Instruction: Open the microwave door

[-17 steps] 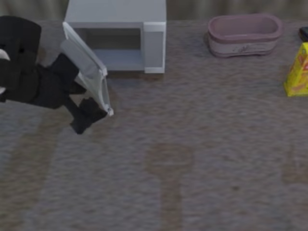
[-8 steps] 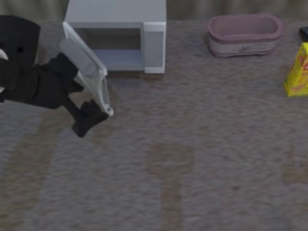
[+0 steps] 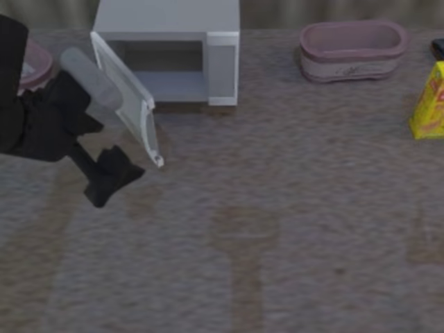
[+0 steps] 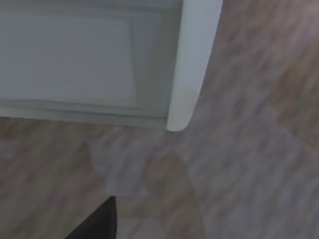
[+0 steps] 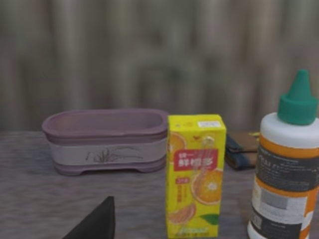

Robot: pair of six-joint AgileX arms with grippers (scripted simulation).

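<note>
While you've got one microwave [image 3: 173, 48] with its door [image 3: 128, 104] ajar, the left gripper [image 3: 111, 177] hangs beside the door edge; can't tell its grip.

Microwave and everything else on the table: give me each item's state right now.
microwave: upright, grey interior exposed
microwave door: partly open, free edge toward the table's front
left gripper: beside the door's free edge, apart from it
pink tub: upright, nothing seen inside
juice carton: upright
bottle: upright, green cap on
</note>
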